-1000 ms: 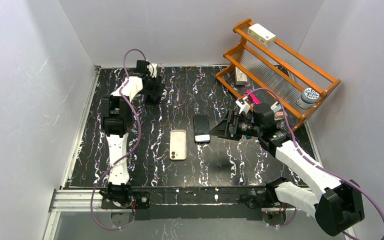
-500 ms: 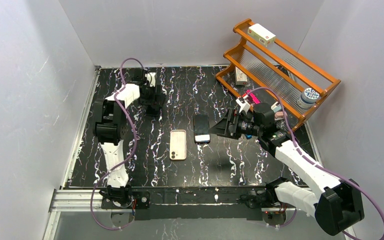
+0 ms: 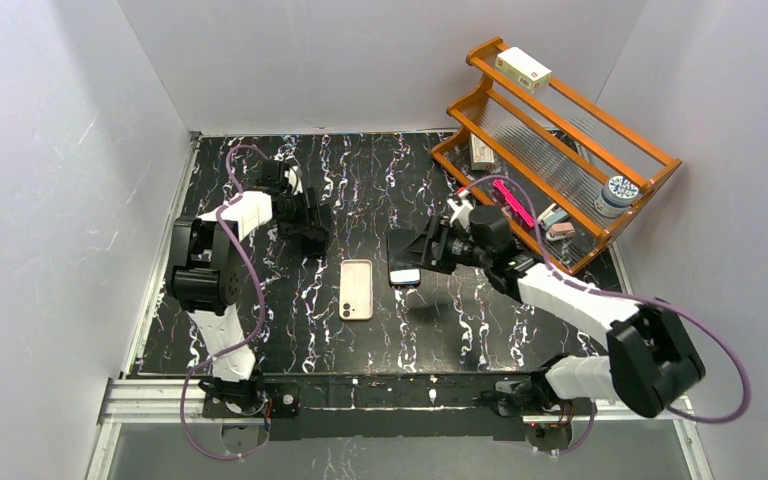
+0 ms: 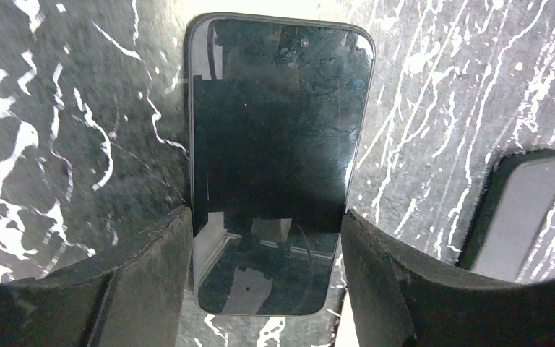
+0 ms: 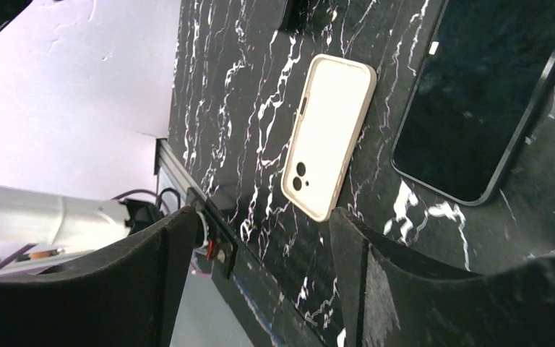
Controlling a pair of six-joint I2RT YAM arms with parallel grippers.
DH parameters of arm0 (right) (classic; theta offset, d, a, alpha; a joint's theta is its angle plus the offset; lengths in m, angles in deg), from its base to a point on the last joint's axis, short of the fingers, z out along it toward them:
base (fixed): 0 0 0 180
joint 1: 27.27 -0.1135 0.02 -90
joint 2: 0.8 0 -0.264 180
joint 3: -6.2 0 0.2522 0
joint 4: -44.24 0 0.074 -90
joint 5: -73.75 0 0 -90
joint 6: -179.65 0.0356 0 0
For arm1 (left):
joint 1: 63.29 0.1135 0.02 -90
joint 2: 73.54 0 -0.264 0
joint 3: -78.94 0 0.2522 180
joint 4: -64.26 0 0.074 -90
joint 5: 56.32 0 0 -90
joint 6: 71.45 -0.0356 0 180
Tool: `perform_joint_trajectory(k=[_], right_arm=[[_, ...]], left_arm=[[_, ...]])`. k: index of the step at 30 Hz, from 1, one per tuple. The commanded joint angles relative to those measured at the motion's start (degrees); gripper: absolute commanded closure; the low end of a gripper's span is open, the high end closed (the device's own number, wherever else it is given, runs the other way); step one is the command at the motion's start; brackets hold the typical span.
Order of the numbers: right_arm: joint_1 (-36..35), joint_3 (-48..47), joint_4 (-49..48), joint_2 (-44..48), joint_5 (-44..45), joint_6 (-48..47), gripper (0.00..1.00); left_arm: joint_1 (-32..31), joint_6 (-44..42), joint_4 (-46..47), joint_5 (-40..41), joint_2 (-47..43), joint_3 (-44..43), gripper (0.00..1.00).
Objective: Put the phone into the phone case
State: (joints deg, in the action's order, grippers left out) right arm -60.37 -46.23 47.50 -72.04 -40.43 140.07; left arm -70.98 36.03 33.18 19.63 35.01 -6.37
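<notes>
A black phone [image 4: 278,144] lies screen up between my left gripper's [image 4: 267,224] fingers, which press on both of its long edges just above the black marble table [image 3: 440,330]. In the top view the left gripper [image 3: 308,236] hides this phone. The cream phone case [image 3: 356,289] lies flat at the table's middle and also shows in the right wrist view [image 5: 329,137]. A second dark phone-sized slab [image 3: 403,258] lies right of the case; I cannot tell if it is a phone or a case. My right gripper [image 3: 428,250] hovers at its right edge, open and empty [image 5: 260,238].
A wooden rack [image 3: 560,130] with small boxes and a tin stands at the back right. White walls close in the table on three sides. The metal front rail [image 3: 390,385] runs along the near edge. The dark slab shows at the right of the left wrist view [image 4: 520,217].
My left gripper has come from the far edge toward the table's middle, the black phone staying between its fingers. My right gripper has swung left, over the dark slab.
</notes>
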Motion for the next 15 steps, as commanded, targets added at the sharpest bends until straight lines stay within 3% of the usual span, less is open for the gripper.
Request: perform_joint_trajectory(k=[1, 7, 15], right_arm=[[-6.8, -3.6, -11.8, -5.7, 10.4, 0.4, 0.29], [-13.9, -8.4, -22.3, -17.5, 18.3, -0.4, 0.47], [-16.5, -15.7, -30.5, -34.2, 18.8, -1.9, 0.50]], left_arm=[[-0.8, 6.9, -2.4, -4.4, -2.2, 5.7, 0.60], [-0.8, 9.3, -0.9, -4.9, -4.3, 7.7, 0.61], [-0.9, 15.8, 6.0, -9.1, -7.2, 13.5, 0.62]])
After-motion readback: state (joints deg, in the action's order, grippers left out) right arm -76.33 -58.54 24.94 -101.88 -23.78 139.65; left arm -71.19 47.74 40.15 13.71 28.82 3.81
